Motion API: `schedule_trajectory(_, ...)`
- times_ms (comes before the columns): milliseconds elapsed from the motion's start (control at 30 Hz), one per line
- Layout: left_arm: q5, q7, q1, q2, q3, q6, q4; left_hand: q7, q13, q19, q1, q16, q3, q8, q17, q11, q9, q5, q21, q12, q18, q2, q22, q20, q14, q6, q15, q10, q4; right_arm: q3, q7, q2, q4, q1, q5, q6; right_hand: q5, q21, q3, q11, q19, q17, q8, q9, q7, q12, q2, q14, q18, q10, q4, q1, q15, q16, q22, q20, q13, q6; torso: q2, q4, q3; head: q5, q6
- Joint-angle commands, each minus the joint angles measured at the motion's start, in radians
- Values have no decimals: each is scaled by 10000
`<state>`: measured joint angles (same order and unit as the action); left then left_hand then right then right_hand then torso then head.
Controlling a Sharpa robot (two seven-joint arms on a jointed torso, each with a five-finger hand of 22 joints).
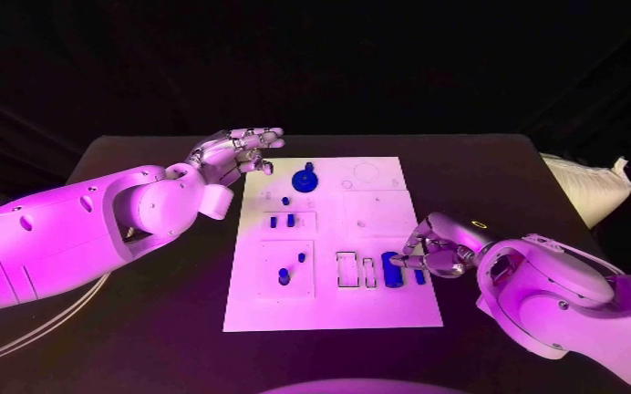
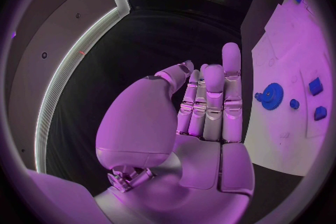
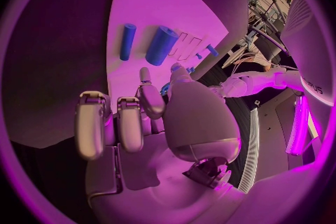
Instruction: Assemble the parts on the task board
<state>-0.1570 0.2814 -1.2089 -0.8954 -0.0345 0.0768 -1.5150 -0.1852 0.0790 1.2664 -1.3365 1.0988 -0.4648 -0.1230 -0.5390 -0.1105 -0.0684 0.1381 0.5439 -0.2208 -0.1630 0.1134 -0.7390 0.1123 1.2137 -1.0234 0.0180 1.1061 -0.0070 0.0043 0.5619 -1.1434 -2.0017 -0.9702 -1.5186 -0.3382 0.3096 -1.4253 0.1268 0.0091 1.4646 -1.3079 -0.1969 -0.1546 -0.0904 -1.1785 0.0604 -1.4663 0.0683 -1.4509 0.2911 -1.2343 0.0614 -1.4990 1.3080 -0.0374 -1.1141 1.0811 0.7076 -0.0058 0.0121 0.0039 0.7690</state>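
Blue cylinder (image 1: 392,269) beside right hand (image 1: 430,254)

A smooth, matt task board (image 1: 381,307) is seen on a matt black worktop (image 1: 145,339); the left hand (image 1: 237,155) is of glossy metal.

White task board (image 1: 381,307) mid-table | left hand (image 1: 238,155) just off its far left corner, fingers apart, holding nothing | right hand (image 1: 434,253) at its right edge, above a blue cylinder (image 1: 392,269) | blue gear (image 1: 305,180) near its far edge
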Motion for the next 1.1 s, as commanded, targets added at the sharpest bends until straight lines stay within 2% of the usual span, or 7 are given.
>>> schedule_trajectory(33, 40, 71, 0, 5, 4, -184, -35, 21, -3, -71, 46, -23, 41, -63, 14, 32, 0, 36, -32, -88, -182, -12, 23, 17, -60, 55, 10, -73, -28, -4, 271, 177, 109, 68, -381, 488, -43, -64, 101, -25, 225, -1422, -42, -22, 27, -1176, -46, -835, -176, -17, -1, 31, 31, -59, 398, -14, -1987, -78, 2, -3, -2, 37, 18)
schedule_trajectory(467, 40, 53, 8, -9, 1, -209, -39, 22, -2, -71, 44, -21, 42, -65, 15, 33, -1, 37, -33, -93, -183, -14, 25, 17, -60, 55, 9, -74, -32, -6, 287, 797, 565, 349, -723, 1217, -258, -65, 288, -20, 216, -1439, -118, -151, 23, -1190, -50, -833, -176, 8, -28, 39, 24, -71, 408, -21, -2098, -154, 3, -9, 8, 119, 66)
schedule_trajectory(600, 40, 49, 8, -13, 0, -208, -40, 22, -2, -71, 44, -21, 42, -65, 15, 33, -1, 37, -33, -93, -183, -14, 25, 17, -60, 55, 9, -74, -32, -6, 295, 911, 675, 381, -979, 1461, -290, -75, 306, -20, 217, -1448, -160, -215, 23, -1195, -70, -833, -180, 15, -67, -149, 22, -77, 428, -24, -2149, -176, 6, -5, 9, 129, 80)
schedule_trajectory(767, 40, 45, 9, -20, 0, -211, -38, 22, -2, -71, 44, -21, 42, -65, 15, 33, -1, 37, -33, -93, -183, -14, 25, 17, -60, 55, 9, -74, -32, -6, 307, 1090, 861, 417, -1575, 1725, -359, -105, 313, -22, 227, -1502, -254, -351, 25, -1199, -65, -839, -191, 15, -244, -693, 23, -108, 484, -26, -2244, -195, -6, -10, 16, 141, 91)
schedule_trajectory(867, 40, 42, 10, -20, -1, -215, -38, 23, -2, -70, 43, -16, 46, -69, 19, 34, -1, 38, -37, -106, -184, -23, 28, 17, -62, 55, 8, -79, -37, -7, 316, 1147, 914, 435, -1793, 1747, -350, -124, 242, -31, 235, -1533, -317, -428, 31, -1213, -122, -843, -197, 2, -435, -1081, 31, -125, 518, -23, -2302, -175, 0, -4, 14, 150, 90)
schedule_trajectory(1000, 40, 42, 10, -21, -1, -218, -32, 23, -2, -70, 43, -16, 46, -69, 19, 34, -1, 38, -37, -106, -184, -23, 28, 17, -62, 55, 8, -79, -37, -7, 317, 1179, 919, 450, -1980, 1446, -638, -164, -86, -95, 259, -1572, -460, -562, 100, -1327, -439, -849, -209, -74, -732, -1670, 79, -148, 584, 10, -2452, -22, -5, -25, 12, 152, 82)
schedule_trajectory(1100, 40, 42, 12, -20, -1, -225, -30, 23, -2, -70, 43, -16, 46, -69, 19, 34, -1, 38, -37, -106, -184, -23, 28, 17, -62, 55, 8, -79, -37, -6, 308, 1164, 865, 454, -2057, 1273, -699, -184, -198, -136, 272, -1606, -531, -626, 152, -1390, -504, -855, -216, -116, -811, -1805, 107, -166, 616, 32, -2526, 80, -6, -27, 13, 150, 81)
